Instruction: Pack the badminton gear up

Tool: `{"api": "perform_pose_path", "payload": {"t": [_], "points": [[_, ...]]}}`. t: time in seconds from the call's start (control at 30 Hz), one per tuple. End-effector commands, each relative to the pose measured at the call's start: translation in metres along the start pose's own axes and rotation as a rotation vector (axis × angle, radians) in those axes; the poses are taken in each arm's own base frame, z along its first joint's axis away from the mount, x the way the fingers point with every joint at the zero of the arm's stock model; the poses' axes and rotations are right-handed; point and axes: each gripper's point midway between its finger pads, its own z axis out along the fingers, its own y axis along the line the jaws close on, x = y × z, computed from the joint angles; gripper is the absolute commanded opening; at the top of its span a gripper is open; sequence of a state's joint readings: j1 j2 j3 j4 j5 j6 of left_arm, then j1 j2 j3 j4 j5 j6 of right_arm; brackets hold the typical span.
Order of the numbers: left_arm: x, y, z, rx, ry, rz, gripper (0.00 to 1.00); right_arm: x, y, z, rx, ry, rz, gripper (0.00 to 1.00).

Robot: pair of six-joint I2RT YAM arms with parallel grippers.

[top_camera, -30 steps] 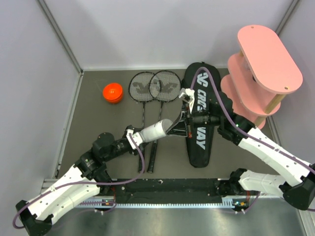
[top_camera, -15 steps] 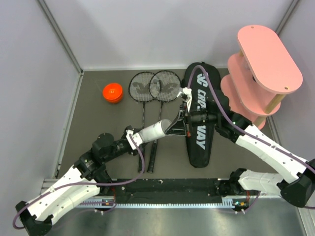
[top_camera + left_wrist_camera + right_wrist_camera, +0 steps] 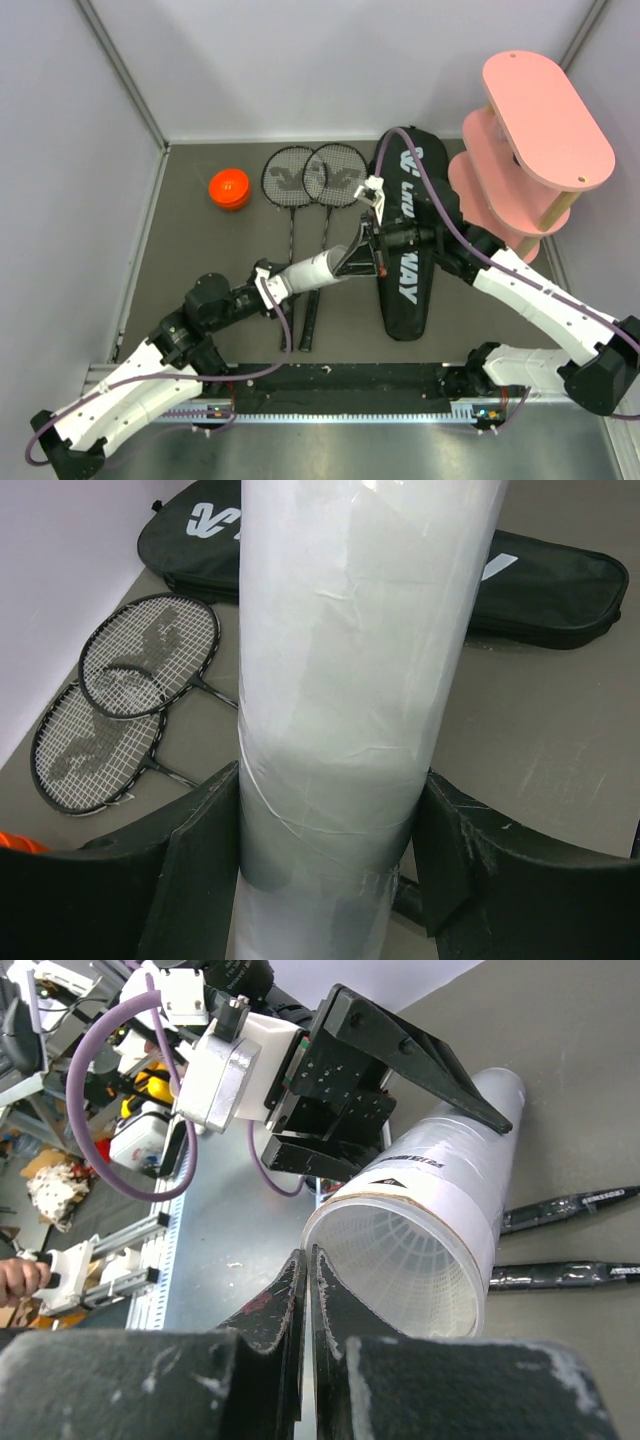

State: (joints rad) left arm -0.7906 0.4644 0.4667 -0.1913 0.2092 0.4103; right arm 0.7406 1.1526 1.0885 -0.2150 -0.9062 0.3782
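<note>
My left gripper [image 3: 275, 280] is shut on the long white tube [image 3: 312, 267] and holds it above the floor, open end pointing up and right. In the left wrist view the tube [image 3: 350, 680] fills the space between the fingers [image 3: 200, 850]. My right gripper [image 3: 354, 252] is shut, its tips [image 3: 309, 1260] touching the rim of the tube's mouth [image 3: 440, 1220]. The white meshed skirt of a shuttlecock [image 3: 400, 1275] sits inside the tube. The orange cap [image 3: 229, 188] lies at the back left. Two black rackets [image 3: 290, 176] [image 3: 336, 172] lie side by side. The black bag [image 3: 408, 270] lies to their right.
The pink tiered shelf [image 3: 545, 120] stands at the back right, beside the bag. Grey walls close in the left and back. The racket handles [image 3: 560, 1210] run under the raised tube.
My right gripper has stayed at the tube's open mouth. The tube's open end has dipped slightly. The left gripper keeps its hold.
</note>
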Motion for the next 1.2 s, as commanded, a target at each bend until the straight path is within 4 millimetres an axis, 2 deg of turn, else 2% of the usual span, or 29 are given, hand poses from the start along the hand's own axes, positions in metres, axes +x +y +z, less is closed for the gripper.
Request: {"api": "perform_pose_path", "payload": {"t": [0.0,0.13,0.37,0.47,0.6,0.7,0.87,0.97,1.0,1.03,1.1,1.17], "points": [[-0.035,0.006,-0.001,-0.015,-0.136,0.044,0.00,-0.014,0.017,-0.001,-0.090,-0.010,-0.020,0.00],[-0.036,0.002,-0.003,0.002,-0.153,0.062,0.00,-0.010,0.030,-0.002,-0.170,0.022,-0.003,0.00],[-0.051,-0.016,-0.012,0.081,-0.264,0.122,0.00,-0.005,0.038,0.001,-0.273,0.069,0.077,0.00],[-0.055,-0.015,-0.015,0.073,-0.288,0.134,0.00,-0.005,0.038,0.004,-0.327,0.073,0.080,0.00],[-0.055,-0.009,-0.017,0.040,-0.286,0.138,0.00,0.000,0.027,0.012,-0.319,0.102,0.134,0.00],[-0.051,0.001,-0.015,-0.016,-0.253,0.127,0.00,0.005,0.029,0.014,-0.325,0.116,0.151,0.00],[-0.046,0.011,-0.014,-0.062,-0.219,0.121,0.00,-0.003,0.042,0.006,-0.328,0.081,0.115,0.00],[-0.046,0.011,-0.013,-0.064,-0.213,0.109,0.00,-0.008,0.042,0.005,-0.289,0.062,0.090,0.00],[-0.044,0.012,-0.012,-0.069,-0.205,0.105,0.00,-0.011,0.036,0.006,-0.238,0.043,0.088,0.00],[-0.042,0.015,-0.012,-0.082,-0.192,0.098,0.00,-0.013,0.033,0.006,-0.205,0.031,0.077,0.01],[-0.039,0.019,-0.011,-0.099,-0.170,0.088,0.00,-0.020,0.027,0.005,-0.131,-0.007,0.059,0.10],[-0.037,0.022,-0.009,-0.116,-0.151,0.081,0.00,-0.027,0.027,0.002,-0.104,-0.035,0.031,0.13]]}}
